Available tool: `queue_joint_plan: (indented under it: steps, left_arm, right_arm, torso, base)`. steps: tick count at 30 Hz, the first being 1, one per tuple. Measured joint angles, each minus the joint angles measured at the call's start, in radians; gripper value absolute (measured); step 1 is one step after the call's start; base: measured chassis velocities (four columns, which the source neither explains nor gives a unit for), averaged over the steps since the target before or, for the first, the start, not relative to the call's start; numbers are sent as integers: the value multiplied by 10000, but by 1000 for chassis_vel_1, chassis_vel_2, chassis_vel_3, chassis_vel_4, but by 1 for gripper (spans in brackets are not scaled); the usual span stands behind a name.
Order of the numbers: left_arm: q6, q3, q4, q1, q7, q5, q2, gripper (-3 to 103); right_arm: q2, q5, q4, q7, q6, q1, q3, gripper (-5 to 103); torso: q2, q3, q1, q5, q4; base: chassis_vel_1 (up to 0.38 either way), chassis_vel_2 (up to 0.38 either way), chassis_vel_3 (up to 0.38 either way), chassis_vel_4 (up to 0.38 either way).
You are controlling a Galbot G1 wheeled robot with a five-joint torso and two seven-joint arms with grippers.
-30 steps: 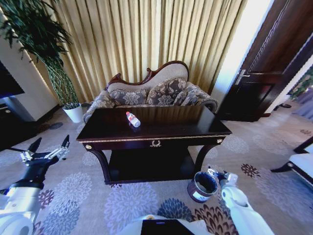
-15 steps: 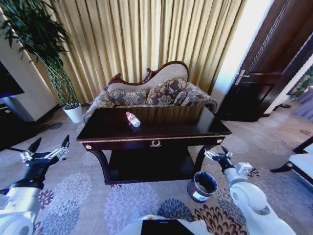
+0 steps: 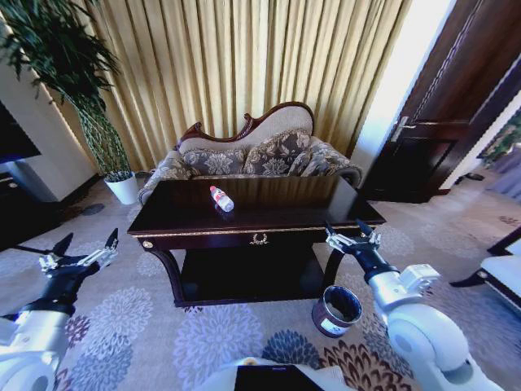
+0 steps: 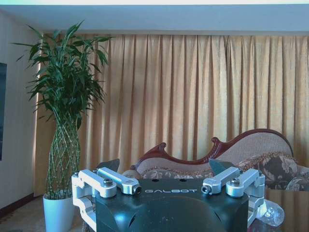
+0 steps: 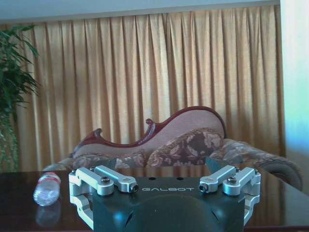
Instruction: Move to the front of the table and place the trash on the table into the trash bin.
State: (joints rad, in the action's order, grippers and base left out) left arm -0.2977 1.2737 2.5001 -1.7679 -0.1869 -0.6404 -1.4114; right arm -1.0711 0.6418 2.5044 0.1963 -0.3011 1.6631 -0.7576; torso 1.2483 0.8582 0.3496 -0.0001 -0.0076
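The right claw (image 3: 348, 237), spread and empty, was held at the near right edge of the dark glossy wooden tabletop (image 3: 277, 213), seemingly for reaching the clear plastic red-capped bottle (image 3: 221, 198) lying far left, while the round dark trash bin (image 3: 337, 309) stood below and the left claw (image 3: 81, 255) was parked spread, on the left.

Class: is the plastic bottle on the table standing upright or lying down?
Lying down: the bottle rests on its side on the table, red cap end showing.

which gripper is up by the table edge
The right gripper, raised at the table's front right corner above the trash bin; the left gripper is off to the left, apart from it.
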Motion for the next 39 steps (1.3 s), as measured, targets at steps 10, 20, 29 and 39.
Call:
queue_joint_plan:
  steps: [10, 20, 29, 39]
  left_arm:
    - [-132, 53, 1, 9, 34, -2, 12, 100]
    - [-91, 62, 1, 2, 31, -6, -19, 100]
    - [-53, 87, 0, -17, 8, -13, -66, 100]
    - [-34, 168, 0, -33, 3, -29, -56, 100]
  right_arm:
    - [47, 68, -196, -51, -32, -118, 101, 100]
    - [42, 39, -294, -51, -4, -156, 109, 100]
    - [50, 6, -316, -51, 8, -123, 123, 100]
    - [131, -17, -331, -48, 41, -48, 112, 100]
  torso:
    - [1, -1, -1, 1, -1]
    - [0, 1, 0, 0, 0]
    - [0, 0, 1, 0, 1]
    - [0, 0, 1, 0, 0]
  base:
    - [0, 0, 0, 0]
    - [-71, 78, 86, -79]
    - [-105, 91, 98, -103]
    - [-79, 87, 91, -88]
